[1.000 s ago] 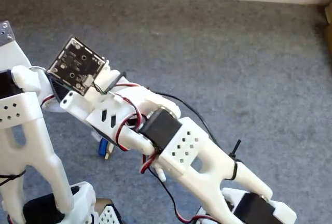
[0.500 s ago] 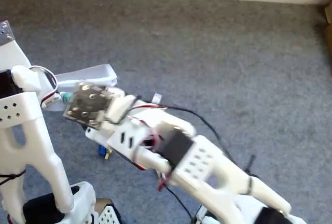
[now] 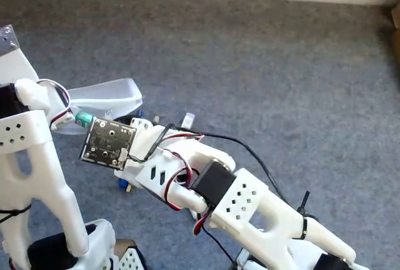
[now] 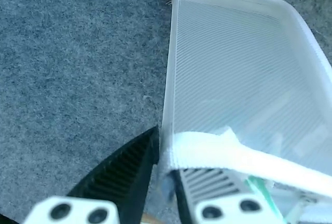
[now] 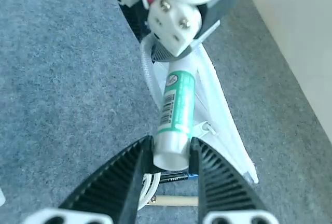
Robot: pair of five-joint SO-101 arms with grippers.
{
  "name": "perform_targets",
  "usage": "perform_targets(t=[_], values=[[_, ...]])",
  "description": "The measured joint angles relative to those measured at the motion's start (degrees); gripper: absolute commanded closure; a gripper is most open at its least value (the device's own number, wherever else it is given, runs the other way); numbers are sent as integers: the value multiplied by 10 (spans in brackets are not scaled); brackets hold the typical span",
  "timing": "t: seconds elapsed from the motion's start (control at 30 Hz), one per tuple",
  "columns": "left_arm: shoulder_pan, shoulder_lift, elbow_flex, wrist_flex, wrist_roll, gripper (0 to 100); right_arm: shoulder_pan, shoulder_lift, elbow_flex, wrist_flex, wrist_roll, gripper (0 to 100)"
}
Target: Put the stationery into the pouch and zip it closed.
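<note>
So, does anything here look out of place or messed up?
Nothing stands out. The left pincer grips the mesh pouch by its rim, the right pincer holds a glue stick at its mouth; a pen and pencil lie on the carpet.

A translucent white pouch (image 3: 106,98) lies open, a green-and-white glue stick (image 5: 174,112) at its mouth.

My left gripper (image 4: 166,149) clamps pouch (image 4: 233,68) rim, crowding mouth; my right arm (image 3: 237,201) overhangs near side. Far carpet (image 3: 281,64) free.
</note>
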Motion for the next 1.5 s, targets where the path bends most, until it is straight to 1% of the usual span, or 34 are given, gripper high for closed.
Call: perform_targets(t=[0.1,0.23,0.3,0.33,0.43,0.73,0.93,1.13,1.37,1.5], values=[[0,0,0,0,0,954,0,0,1,-22,0,892],[0,0,0,0,0,954,0,0,1,-40,0,780],[0,0,0,0,0,954,0,0,1,-41,-20,733],[0,0,0,0,0,954,0,0,1,-41,-35,725],[0,0,0,0,0,954,0,0,1,-41,-63,725],[0,0,10,-1,0,954,1,0,1,-40,-69,725],[0,0,10,-1,0,954,37,-6,2,-13,-69,725],[0,0,10,-1,0,954,74,-61,2,55,-76,725],[0,0,10,-1,0,954,141,-101,11,85,-171,725],[0,0,10,-1,0,954,177,-101,32,86,-211,725]])
